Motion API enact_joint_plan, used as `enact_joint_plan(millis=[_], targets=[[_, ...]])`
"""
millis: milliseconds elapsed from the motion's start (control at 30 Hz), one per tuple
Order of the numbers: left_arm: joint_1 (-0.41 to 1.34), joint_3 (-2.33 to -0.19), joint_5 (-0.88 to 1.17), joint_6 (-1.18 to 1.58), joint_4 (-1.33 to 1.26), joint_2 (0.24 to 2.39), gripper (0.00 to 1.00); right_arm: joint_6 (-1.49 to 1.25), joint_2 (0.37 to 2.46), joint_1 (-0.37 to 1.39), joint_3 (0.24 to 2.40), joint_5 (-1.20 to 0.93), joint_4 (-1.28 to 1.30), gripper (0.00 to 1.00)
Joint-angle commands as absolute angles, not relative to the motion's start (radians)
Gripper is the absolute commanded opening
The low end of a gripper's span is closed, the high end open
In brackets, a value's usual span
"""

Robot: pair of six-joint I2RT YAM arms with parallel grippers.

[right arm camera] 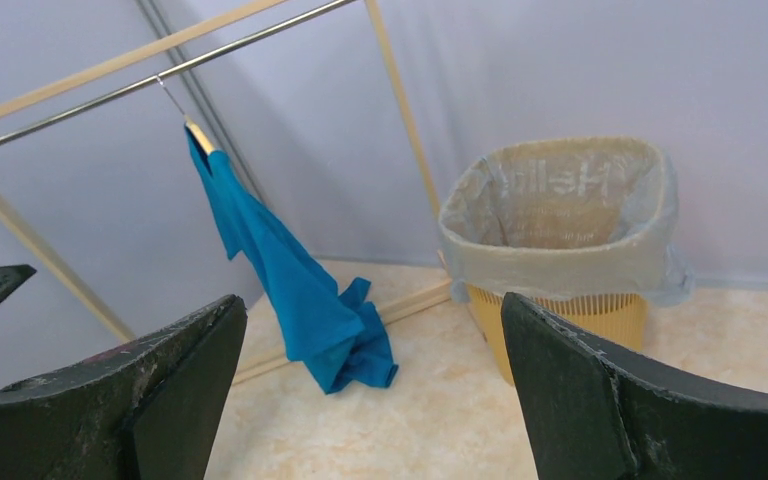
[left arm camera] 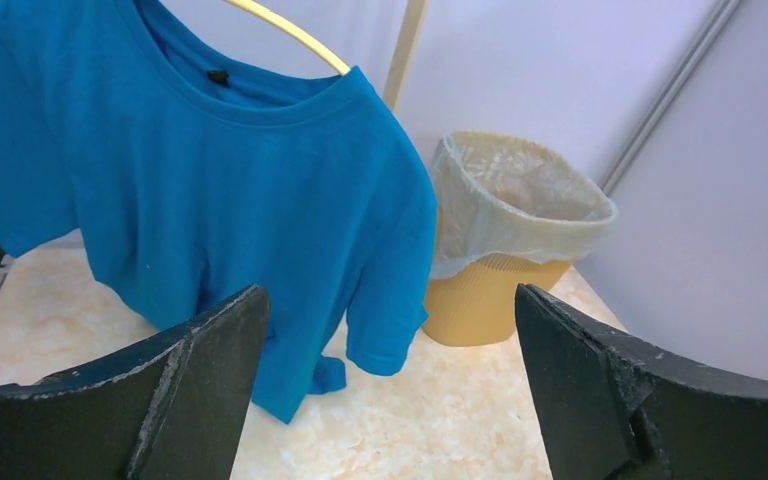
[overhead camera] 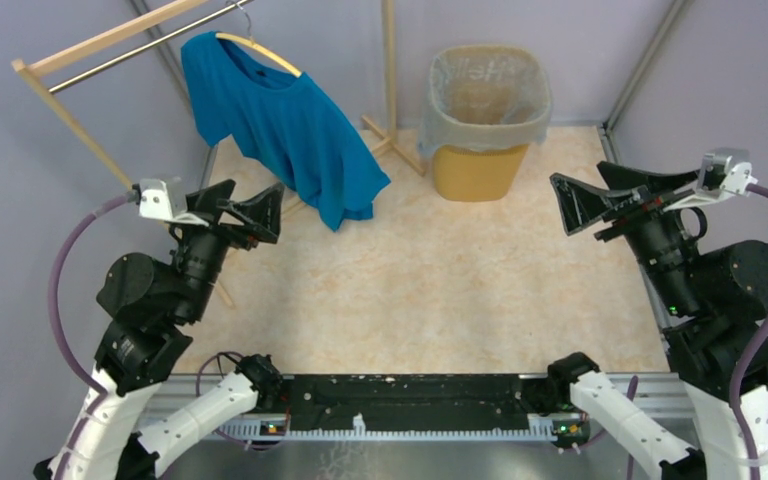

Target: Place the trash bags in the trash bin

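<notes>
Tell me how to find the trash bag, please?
Look at the far end of the table, right of the wooden clothes rack, for the tall yellow bin. The trash bag lines it, folded over the rim. It is thin, see-through and crinkly, unlike the solid blue T-shirt hanging nearby.

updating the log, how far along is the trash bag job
Looks finished: the trash bag lines the trash bin, its edge folded over the rim. Nothing is in hand: the left gripper and right gripper are open, empty and apart from the bin. Nothing visible is left to do.
</notes>
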State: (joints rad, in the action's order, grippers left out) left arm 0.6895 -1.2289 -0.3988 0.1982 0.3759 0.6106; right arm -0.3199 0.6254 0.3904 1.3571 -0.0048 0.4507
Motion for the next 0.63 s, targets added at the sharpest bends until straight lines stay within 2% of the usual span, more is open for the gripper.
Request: enact_joint_plan(millis=[0,400,600], targets=[[0.689,-1.259,-0.448,0.171,0.405,0.585,0.99,-0.298,0.635,0.389,1.346,-0.029,0.424,0.99],[0.689,-1.272,-0.476,0.168,0.435,0.589,0.99,-0.31,0.593,0.389,1.283,0.045,0.4,0.99],[0.689,-1.267,-0.473,0.17,0.435,0.592,0.99,-0.307,0.563,0.389,1.247,-0.028,0.356,0.99]])
